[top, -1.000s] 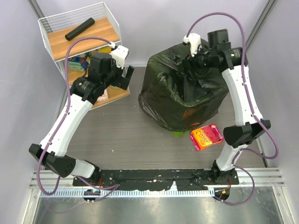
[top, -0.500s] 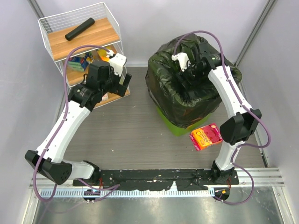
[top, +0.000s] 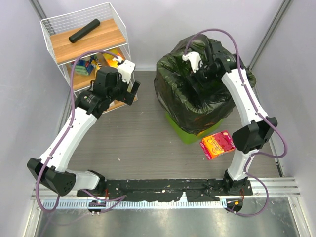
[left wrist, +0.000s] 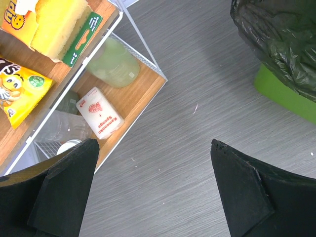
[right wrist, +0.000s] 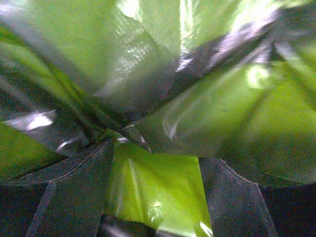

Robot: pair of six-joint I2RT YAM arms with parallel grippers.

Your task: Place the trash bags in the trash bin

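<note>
The black trash bag is draped over the lime-green trash bin, and only the bin's lower front corner shows below the plastic. My right gripper reaches down into the bag's hollow from above. In the right wrist view its dark fingers stand apart, and thin bag film glowing green fills the space between and ahead of them; nothing is pinched. My left gripper hangs open over the bare tabletop beside the shelf, with its fingers wide apart. The left wrist view shows the bag and the bin at the far right.
A white wire rack with wooden shelves stands at the back left. A rolled black cylinder lies on its top shelf, and sponge packs and a bottle sit lower down. A red snack packet lies beside the bin.
My right gripper came down from the bag's top edge into its hollow, pushing the plastic into the bin, and its jaws widened. More of the green bin shows. The left arm shifted slightly.
</note>
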